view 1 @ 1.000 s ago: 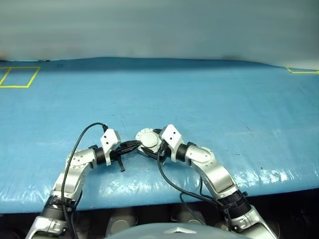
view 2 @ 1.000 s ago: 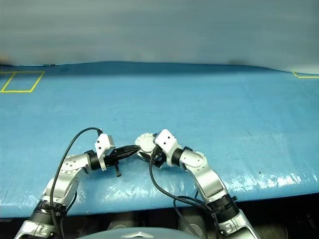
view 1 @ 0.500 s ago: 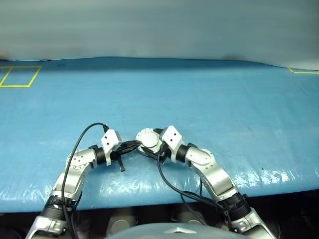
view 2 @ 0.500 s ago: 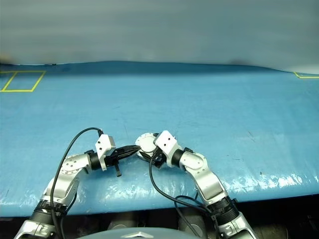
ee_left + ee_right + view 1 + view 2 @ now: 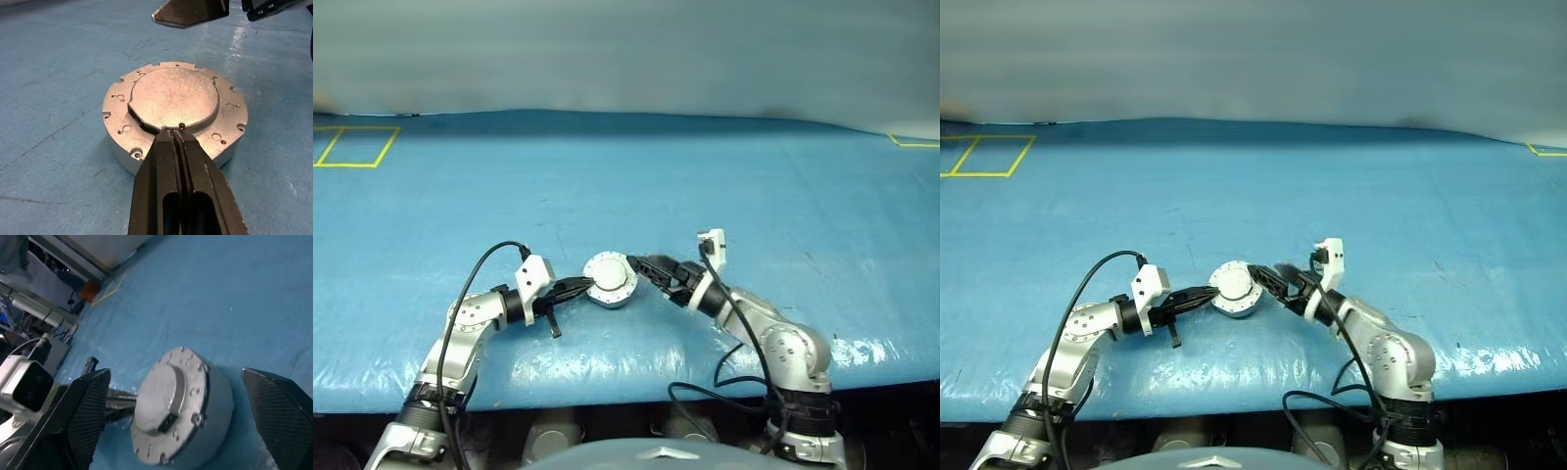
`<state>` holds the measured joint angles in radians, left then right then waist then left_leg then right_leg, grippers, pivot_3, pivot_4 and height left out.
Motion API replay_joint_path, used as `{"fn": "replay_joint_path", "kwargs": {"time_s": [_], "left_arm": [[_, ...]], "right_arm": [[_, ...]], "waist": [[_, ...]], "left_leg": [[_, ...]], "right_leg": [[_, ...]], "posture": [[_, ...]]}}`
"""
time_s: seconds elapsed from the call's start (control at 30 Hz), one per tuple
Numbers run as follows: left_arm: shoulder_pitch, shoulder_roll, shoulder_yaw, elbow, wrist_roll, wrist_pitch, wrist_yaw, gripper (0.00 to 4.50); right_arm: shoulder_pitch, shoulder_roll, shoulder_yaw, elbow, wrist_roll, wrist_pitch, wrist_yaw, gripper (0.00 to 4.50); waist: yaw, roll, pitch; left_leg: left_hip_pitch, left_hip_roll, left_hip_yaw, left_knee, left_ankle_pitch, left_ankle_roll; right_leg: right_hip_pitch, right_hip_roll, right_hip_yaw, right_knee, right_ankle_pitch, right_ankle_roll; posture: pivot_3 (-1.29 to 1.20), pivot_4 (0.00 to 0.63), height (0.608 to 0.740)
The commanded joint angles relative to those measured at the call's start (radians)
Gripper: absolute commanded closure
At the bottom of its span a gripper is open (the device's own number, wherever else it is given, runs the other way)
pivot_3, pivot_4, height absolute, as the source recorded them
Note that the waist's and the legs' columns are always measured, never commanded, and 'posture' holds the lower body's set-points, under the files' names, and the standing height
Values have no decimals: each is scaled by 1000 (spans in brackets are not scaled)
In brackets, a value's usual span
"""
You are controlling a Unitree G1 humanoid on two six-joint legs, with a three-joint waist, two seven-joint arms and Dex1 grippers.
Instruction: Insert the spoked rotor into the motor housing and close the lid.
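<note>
the motor housing (image 5: 610,280) sits on the blue worktop (image 5: 724,176) near its front edge, roughly midway along it, well away from the yellow-marked corners at the back. the lid (image 5: 175,95) lies flat on top of it, plain studded face up, so no copper windings and no spoked rotor can be seen; judging from that, the rotor is already inside and the closing is done or all but done. in the left wrist view a small dark gap shows at one spot on the raised disc's edge, so i cannot tell whether the lid is fully seated.

the left pincer (image 5: 177,136) has its fingers pressed together, pinching nothing, with the tips resting on the housing's top by the edge of the raised disc, as if steadying it. the right pincer (image 5: 644,264) is spread wide, just beside the housing on the opposite side, apart from it and holding nothing.

what seems left is at most a last press on the lid and drawing both arms clear.
</note>
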<state>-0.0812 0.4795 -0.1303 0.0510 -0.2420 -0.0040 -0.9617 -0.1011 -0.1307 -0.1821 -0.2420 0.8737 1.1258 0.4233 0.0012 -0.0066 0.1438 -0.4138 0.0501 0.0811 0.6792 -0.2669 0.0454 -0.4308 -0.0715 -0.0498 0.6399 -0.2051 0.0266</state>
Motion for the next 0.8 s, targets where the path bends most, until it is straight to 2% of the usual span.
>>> {"fn": "replay_joint_path", "kwargs": {"time_s": [0.03, 0.2, 0.53, 0.63, 0.8], "left_arm": [[8, 0, -24, 27, 29, 10, 3, 4426], [12, 3, -20, 25, 28, 7, 3, 4426], [14, 6, -19, 19, 37, 6, 10, 4426], [15, 7, -19, 16, 37, 8, 12, 4453], [15, 4, -19, 17, 36, 12, 16, 4453]], "right_arm": [[9, 3, -42, 38, 104, 93, -3, 0], [23, 16, -6, 107, 96, 100, 5, 0], [15, 67, 26, 210, 35, -21, 20, 0], [21, 67, 36, 213, 32, -53, 37, 589], [29, 76, 59, 229, 12, -91, 52, 2263]], "waist": [[-1, 1, 1], [-3, 2, 1], [-11, 1, 0], [-11, 1, -1], [-11, 2, 0]], "left_leg": [[0, 0, 0, 0, 0, 0], [0, 0, 0, 0, 0, 0], [2, 0, 0, 0, 0, 0], [2, 0, 0, 0, 0, 0], [2, 0, 0, 0, 0, 0]], "right_leg": [[0, 0, 0, 0, 0, 0], [1, 5, 0, 1, -3, 5], [1, 6, 0, 0, -3, 6], [1, 5, 0, 0, -3, 6], [1, 5, 0, 0, -3, 6]], "posture": [[0, 150, 740], [0, 150, 740], [0, 150, 740], [0, 150, 740], [0, 150, 740]]}}
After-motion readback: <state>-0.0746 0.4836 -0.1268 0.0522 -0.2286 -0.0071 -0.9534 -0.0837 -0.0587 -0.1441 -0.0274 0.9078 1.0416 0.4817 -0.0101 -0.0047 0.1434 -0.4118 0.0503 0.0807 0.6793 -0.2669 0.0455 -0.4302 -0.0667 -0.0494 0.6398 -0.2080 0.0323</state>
